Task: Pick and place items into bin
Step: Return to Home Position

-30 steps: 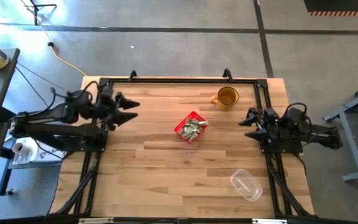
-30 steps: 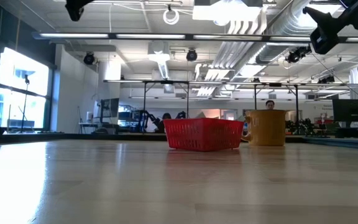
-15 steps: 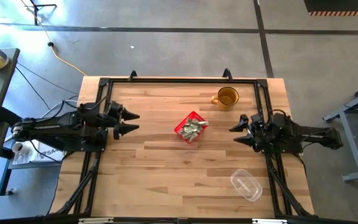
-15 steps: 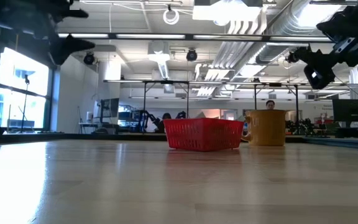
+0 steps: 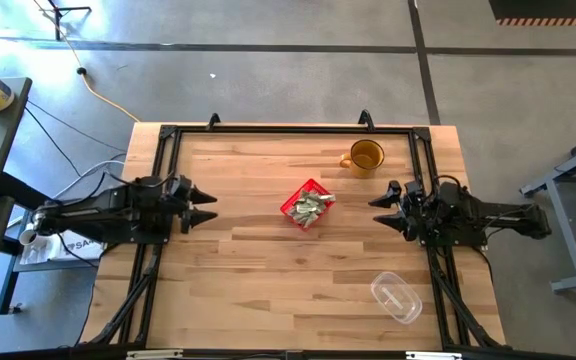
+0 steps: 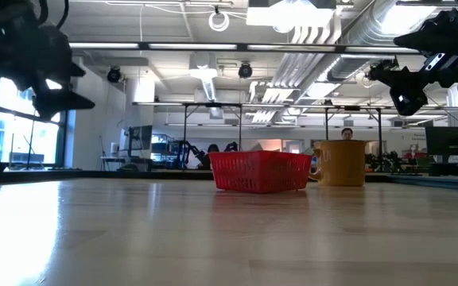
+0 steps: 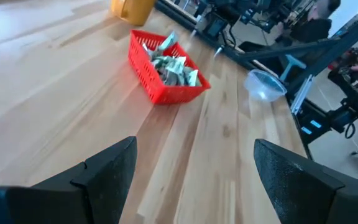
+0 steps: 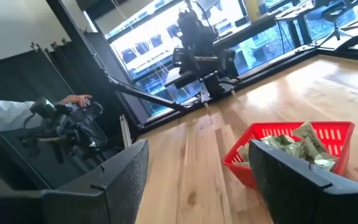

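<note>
- The bin (image 5: 290,208) is sitting near the middle of the desk (image 5: 268,280). The items (image 5: 313,206) are lying heaped inside it, pale green and white against its red walls.
- The left pincer (image 5: 211,207) is hanging over the desk well to the left of the bin, with its tips pointing toward the bin. Its two fingers are standing wide apart and are gripping nothing.
- The right pincer (image 5: 383,215) is hanging well to the right of the bin and is also pointing toward it. Its fingers are partly open with nothing between them.
- The bin is lying between the two pincers and is touching neither.
- An amber mug (image 5: 365,157) is standing behind the bin on the right pincer's side, apart from it. A clear container (image 5: 396,297) is lying in front of the bin and farther right, well apart from it.
- The high view is giving the layout around the bin but not heights. The low view is showing both pincers hanging in the air well above the bin's rim, and the bin side-on as a red latticed wall with the mug just to its right.
- The wrist views are showing the items close up as crumpled wrapped packets piled to the bin's rim.
- The right wrist view alone is showing the left arm on the far side of the bin. It is also showing a person's hand (image 8: 76,99) with a pale sleeve, off the desk.
</note>
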`<state>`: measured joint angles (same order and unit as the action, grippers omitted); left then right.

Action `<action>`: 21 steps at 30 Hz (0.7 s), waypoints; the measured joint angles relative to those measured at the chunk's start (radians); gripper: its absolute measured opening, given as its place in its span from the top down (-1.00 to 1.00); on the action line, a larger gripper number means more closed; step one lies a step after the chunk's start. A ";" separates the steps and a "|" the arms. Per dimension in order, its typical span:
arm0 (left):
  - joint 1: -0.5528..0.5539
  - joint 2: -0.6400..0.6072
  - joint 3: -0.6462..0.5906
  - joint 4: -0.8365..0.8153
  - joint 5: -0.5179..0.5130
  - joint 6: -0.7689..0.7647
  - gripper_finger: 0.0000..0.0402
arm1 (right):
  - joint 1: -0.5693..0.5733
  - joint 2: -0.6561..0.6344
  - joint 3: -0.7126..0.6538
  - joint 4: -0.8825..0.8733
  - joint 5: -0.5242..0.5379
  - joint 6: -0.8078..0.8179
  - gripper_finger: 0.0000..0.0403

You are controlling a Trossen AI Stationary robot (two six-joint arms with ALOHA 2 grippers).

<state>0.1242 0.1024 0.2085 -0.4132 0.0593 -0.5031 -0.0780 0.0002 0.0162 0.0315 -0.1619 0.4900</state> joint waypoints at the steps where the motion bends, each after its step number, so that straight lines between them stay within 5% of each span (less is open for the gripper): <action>1: 0.000 -0.018 -0.020 0.002 0.000 0.000 -0.77 | 0.000 0.000 0.000 0.000 0.000 0.000 -0.32; 21: -0.060 -0.096 -0.088 0.028 -0.019 0.006 -0.77 | 0.000 0.011 -0.007 0.016 -0.001 0.000 -0.32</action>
<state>0.0647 0.0067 0.1204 -0.3851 0.0399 -0.4973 -0.0784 0.0116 0.0093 0.0471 -0.1628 0.4896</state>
